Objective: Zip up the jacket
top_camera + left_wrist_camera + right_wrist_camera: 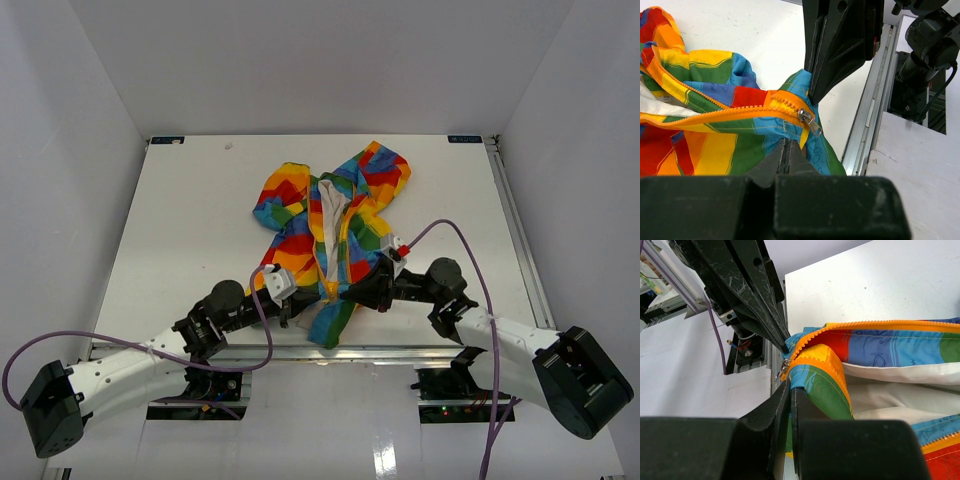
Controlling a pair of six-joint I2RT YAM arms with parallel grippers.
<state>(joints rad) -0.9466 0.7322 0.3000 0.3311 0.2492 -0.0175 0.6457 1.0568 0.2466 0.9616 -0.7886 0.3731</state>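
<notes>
The rainbow patchwork jacket (pixel 345 215) lies in the middle of the table, hood at the far end, front open, with white lining showing. Its yellow zipper is undone, with the silver slider (pixel 810 123) at the bottom hem; the slider also shows in the right wrist view (pixel 784 369). My left gripper (pixel 318 298) is shut on the hem fabric (pixel 805 150) just left of the slider. My right gripper (pixel 346 292) is shut on the hem fabric (pixel 812 390) on the other side. The two grippers' tips nearly meet, with the hem bunched up between them.
An aluminium rail (pixel 300 350) runs along the table's near edge right in front of the hem, and also shows in the left wrist view (pixel 865 125). Purple cables (pixel 470 250) loop off both arms. White walls enclose the table on three sides.
</notes>
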